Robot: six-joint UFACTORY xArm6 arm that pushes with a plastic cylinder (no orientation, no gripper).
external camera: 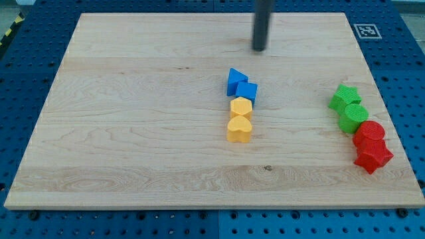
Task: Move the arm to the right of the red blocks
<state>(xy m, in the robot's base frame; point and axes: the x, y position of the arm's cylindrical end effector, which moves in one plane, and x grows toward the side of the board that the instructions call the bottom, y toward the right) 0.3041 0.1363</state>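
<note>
Two red blocks sit near the board's right edge: a round red block [369,132] and, just below and touching it, a red star [372,157]. My tip [258,49] is near the view's top, at the centre, far up and left of the red blocks. It touches no block. The nearest blocks are the blue ones below it.
A green star [344,97] and a round green block [353,117] stand just above the red blocks. In the middle, a blue triangle [235,81], a blue cube [247,91], a yellow hexagon [240,107] and a yellow heart [239,129] form a column. The wooden board [133,133] ends just right of the red blocks.
</note>
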